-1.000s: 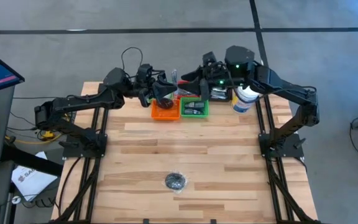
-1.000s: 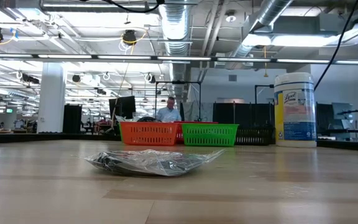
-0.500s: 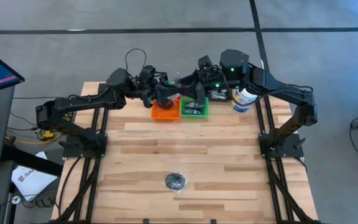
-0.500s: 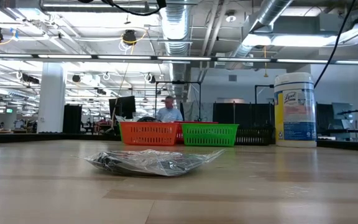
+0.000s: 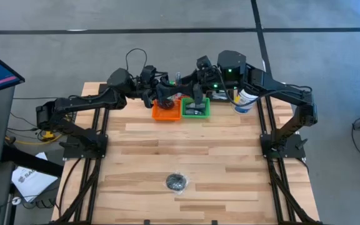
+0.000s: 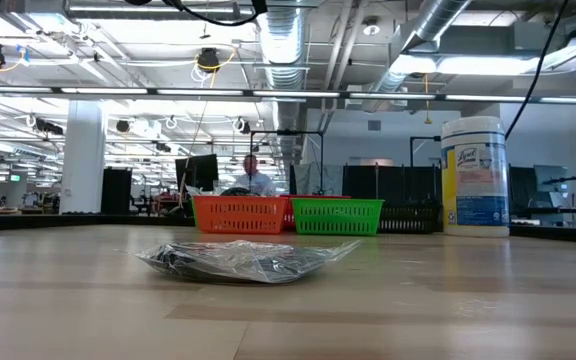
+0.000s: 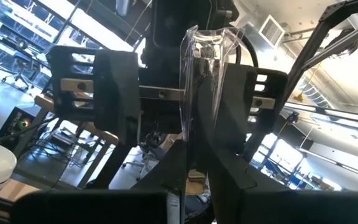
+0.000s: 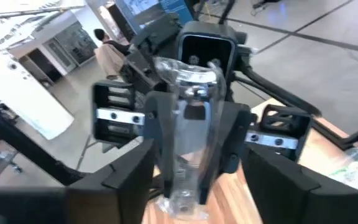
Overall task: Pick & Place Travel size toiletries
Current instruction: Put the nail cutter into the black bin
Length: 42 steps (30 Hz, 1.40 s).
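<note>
A clear plastic packet (image 7: 199,59) (image 8: 188,93), one of the travel size toiletries, is held in the air over the orange basket (image 5: 166,112) and green basket (image 5: 196,109). My left gripper (image 7: 194,158) (image 5: 169,86) is shut on it. My right gripper (image 8: 188,190) (image 5: 181,82) faces the left one from the table's right, open, with one finger on each side of the packet and apart from it. A black round item in clear plastic (image 5: 175,182) (image 6: 248,260) lies flat on the table near its front edge. My left gripper pinches the packet's near end (image 7: 194,134) between its two fingers (image 8: 160,140). The fingers reach in from the table's left, about level and tipped slightly up. The packet stands out beyond the fingertips toward my right gripper, lifted clear of the baskets and the table.
A tall white canister (image 5: 245,100) (image 6: 475,175) stands at the far right, beside the right arm. The two baskets sit side by side at the table's far edge. Bare wood (image 5: 186,147) lies between the baskets and the wrapped black item. A person (image 6: 251,175) shows in the room beyond.
My right gripper has drawn a little toward the table's left, closing up on the packet held by my left gripper. The packet stays in the left gripper's hold over the baskets.
</note>
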{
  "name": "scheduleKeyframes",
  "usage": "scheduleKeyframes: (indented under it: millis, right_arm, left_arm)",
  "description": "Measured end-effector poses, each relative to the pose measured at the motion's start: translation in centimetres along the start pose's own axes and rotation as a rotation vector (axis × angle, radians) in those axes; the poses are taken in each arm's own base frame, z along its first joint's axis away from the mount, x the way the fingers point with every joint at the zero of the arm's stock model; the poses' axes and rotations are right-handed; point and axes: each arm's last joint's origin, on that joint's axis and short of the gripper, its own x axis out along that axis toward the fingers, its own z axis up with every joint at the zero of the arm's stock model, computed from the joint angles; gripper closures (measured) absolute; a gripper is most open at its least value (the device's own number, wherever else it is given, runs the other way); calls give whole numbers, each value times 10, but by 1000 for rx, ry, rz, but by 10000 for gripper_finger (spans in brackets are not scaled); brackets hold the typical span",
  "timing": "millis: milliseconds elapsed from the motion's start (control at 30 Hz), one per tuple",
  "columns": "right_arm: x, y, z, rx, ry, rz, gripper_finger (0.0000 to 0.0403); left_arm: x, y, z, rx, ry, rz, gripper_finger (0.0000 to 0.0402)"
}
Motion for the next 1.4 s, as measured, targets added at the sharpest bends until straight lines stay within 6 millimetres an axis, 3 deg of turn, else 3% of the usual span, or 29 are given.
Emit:
scheduleKeyframes:
  millis: [433,667,733,1100,1233,1400]
  right_arm:
    - [-1,1,5,-32,-42,17,328]
    - [-1,1,5,-28,-40,17,353]
    - [-1,0,5,-36,-39,16,353]
    - [-12,-19,6,-69,62,-95,355]
    - [-23,-29,10,-129,128,-162,355]
    - [-33,-59,3,-213,294,-307,355]
  left_arm:
    - [0,0,0,1,4,-4,370]
    - [0,0,0,8,5,-5,370]
    - [-1,1,1,10,6,-4,352]
    - [-14,14,14,3,28,82,167]
    - [-18,18,16,-4,52,83,137]
    - [-20,18,16,-17,71,93,135]
